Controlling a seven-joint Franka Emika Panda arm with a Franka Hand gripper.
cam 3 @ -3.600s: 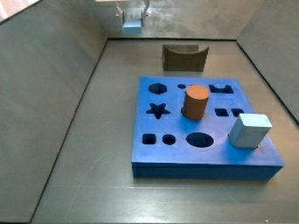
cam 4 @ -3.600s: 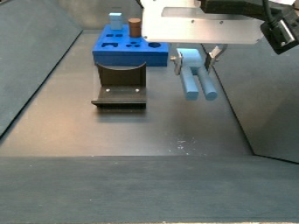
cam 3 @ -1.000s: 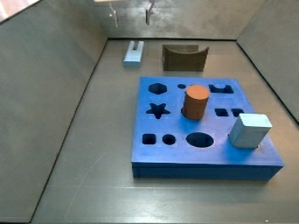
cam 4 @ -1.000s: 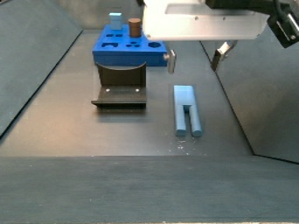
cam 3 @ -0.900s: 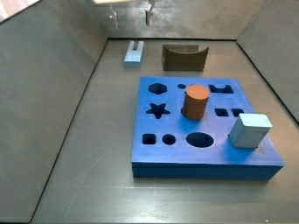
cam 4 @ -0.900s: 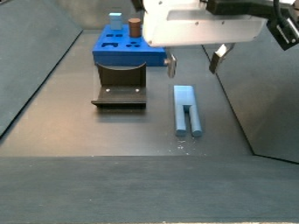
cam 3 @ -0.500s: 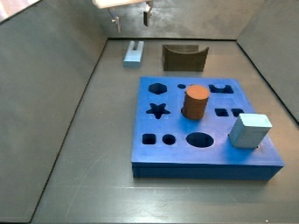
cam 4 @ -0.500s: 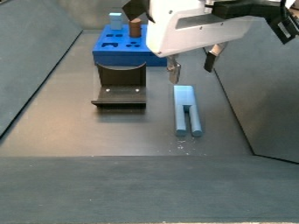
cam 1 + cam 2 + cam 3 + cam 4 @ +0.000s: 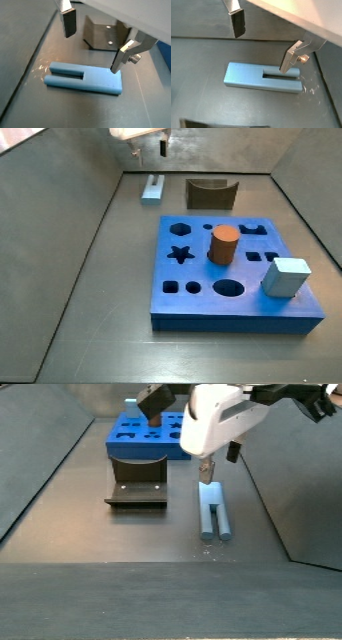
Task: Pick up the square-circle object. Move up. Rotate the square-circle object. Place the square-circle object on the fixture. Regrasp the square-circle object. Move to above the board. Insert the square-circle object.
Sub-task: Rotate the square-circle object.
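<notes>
While the square-circle object (image 9: 85, 78) lies flat on the floor beside the fixture (image 9: 105, 36), the empty gripper (image 9: 93, 42) hovers above it, fingers wide apart, straddling its long axis.

A robot test cell in a lab: a plain dark floor (image 9: 94, 318) boxed in by sloping grey walls (image 9: 60, 218). On it sit a bright-blue board (image 9: 234, 288) with shaped cut-outs and a dark fixture (image 9: 136, 487). The claw (image 9: 218, 456) hangs above the floor, jaws apart.
</notes>
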